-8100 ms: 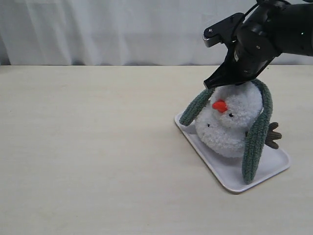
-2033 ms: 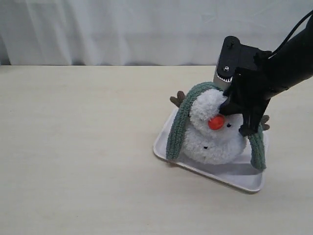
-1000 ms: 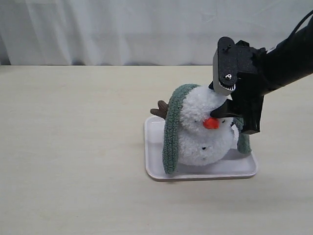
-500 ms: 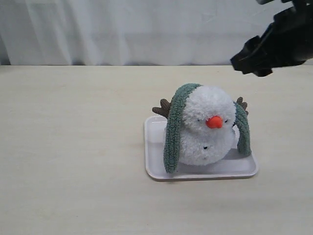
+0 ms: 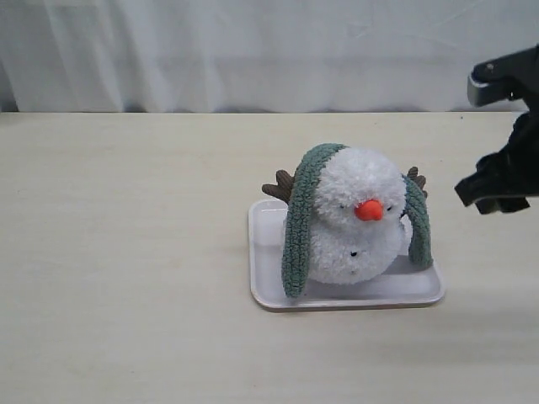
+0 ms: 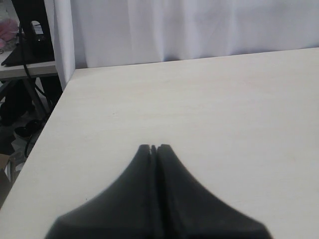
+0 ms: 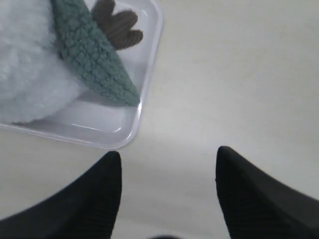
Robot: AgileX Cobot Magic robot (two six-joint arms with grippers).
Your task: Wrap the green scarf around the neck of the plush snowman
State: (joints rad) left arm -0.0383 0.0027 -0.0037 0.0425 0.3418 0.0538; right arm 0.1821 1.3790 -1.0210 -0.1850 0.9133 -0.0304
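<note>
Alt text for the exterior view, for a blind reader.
A fluffy white plush snowman sits on a white rectangular tray on a pale table, a fuzzy green scarf draped behind its head, one end hanging down each side. The black right gripper hovers apart at far right.

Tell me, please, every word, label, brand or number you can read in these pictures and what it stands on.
None: no text can be read anywhere.
The plush snowman, the green scarf, the white tray and the table bear no print.
The dark clutter beyond the table's edge in the left wrist view is too blurred to read.
</note>
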